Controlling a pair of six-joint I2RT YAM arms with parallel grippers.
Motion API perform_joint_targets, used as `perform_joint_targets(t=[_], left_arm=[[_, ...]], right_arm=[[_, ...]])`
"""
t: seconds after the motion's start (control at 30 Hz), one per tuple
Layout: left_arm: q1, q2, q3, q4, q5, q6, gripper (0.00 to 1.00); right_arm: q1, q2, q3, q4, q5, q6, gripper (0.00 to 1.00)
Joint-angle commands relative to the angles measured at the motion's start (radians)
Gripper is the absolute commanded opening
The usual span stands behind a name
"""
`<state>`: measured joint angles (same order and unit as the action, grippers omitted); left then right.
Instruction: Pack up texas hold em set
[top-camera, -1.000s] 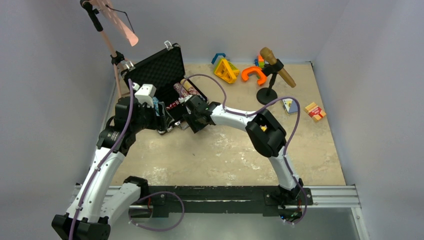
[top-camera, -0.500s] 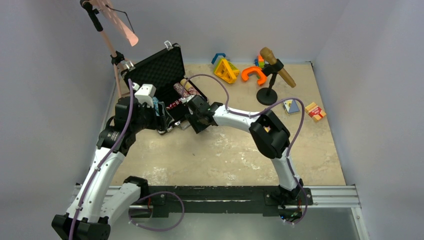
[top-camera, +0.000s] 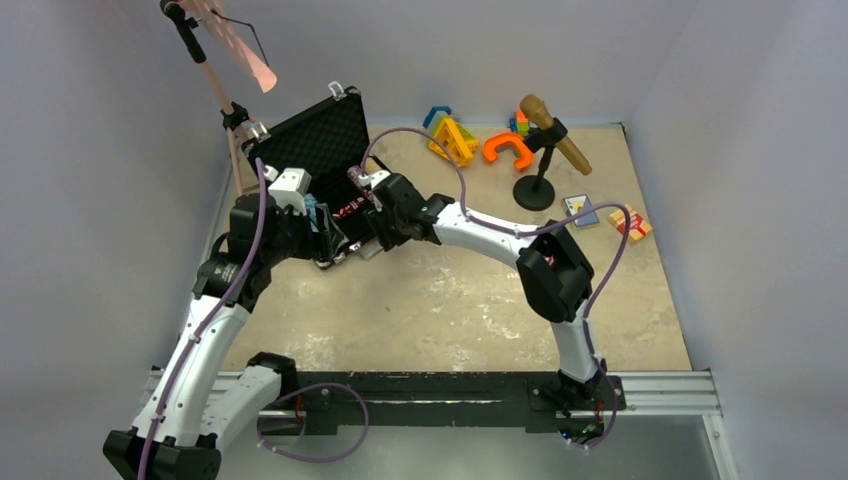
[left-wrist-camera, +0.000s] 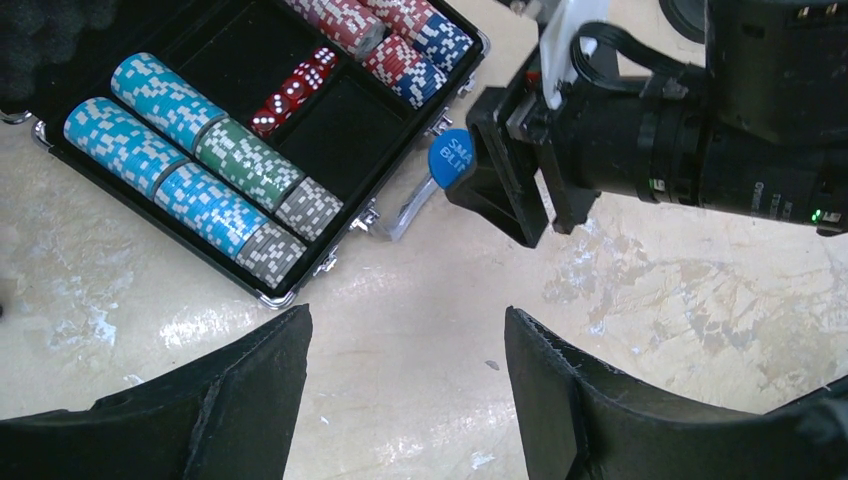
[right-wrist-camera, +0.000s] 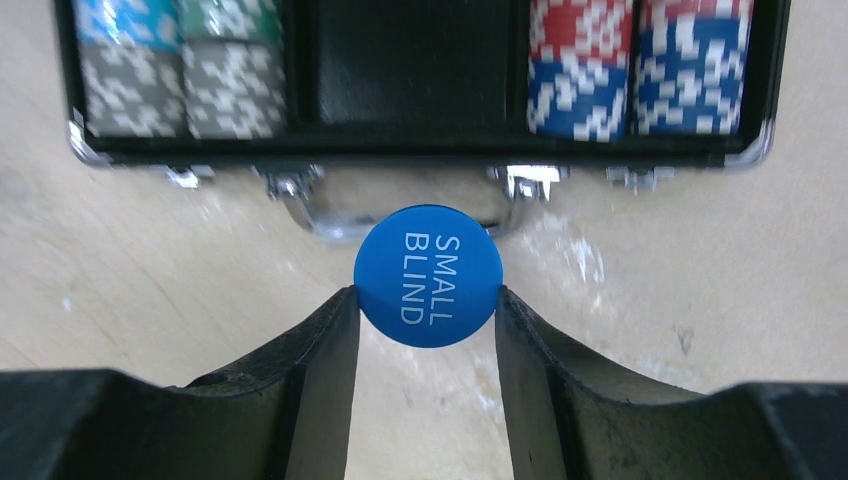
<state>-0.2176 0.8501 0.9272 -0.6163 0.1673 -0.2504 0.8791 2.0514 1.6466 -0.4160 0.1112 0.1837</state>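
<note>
The blue SMALL BLIND disc (right-wrist-camera: 427, 275) hangs just outside the open briefcase's (right-wrist-camera: 400, 148) front wall, pinched by its edges in the right gripper (right-wrist-camera: 423, 297), while the left gripper (left-wrist-camera: 405, 330) hovers spread and empty before that same wall.

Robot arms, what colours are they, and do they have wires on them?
The left arm and right arm have smooth white shells with chunky black joints. A purple cable runs along each one. The left hand and right hand each have two thick, matte black fingers with slanted tips.
</note>
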Motion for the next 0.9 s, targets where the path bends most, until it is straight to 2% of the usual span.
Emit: perform_joint_targets(t=[0.0, 0.37, 0.73, 0.87], left_arm=[[-0.005, -0.014, 0.011, 0.019, -0.018, -0.012, 0.74], [-0.005, -0.014, 0.01, 0.018, -0.019, -0.013, 0.74], [-0.005, -0.017, 0.011, 0.017, -0.021, -0.013, 0.74], [-0.005, -0.016, 0.01, 0.017, -0.021, -0.013, 0.74]], right_arm=[[0.003, 0.05, 0.146, 0.053, -0.027, -0.011, 0.31], [0.003, 0.239, 0.376, 0.043, -0.081, -0.031, 0.31], [0.003, 0.39, 0.553, -0.034, -0.046, -0.051, 0.32], [0.002, 0.418, 0.572, -0.052, -0.031, -0.051, 0.32]])
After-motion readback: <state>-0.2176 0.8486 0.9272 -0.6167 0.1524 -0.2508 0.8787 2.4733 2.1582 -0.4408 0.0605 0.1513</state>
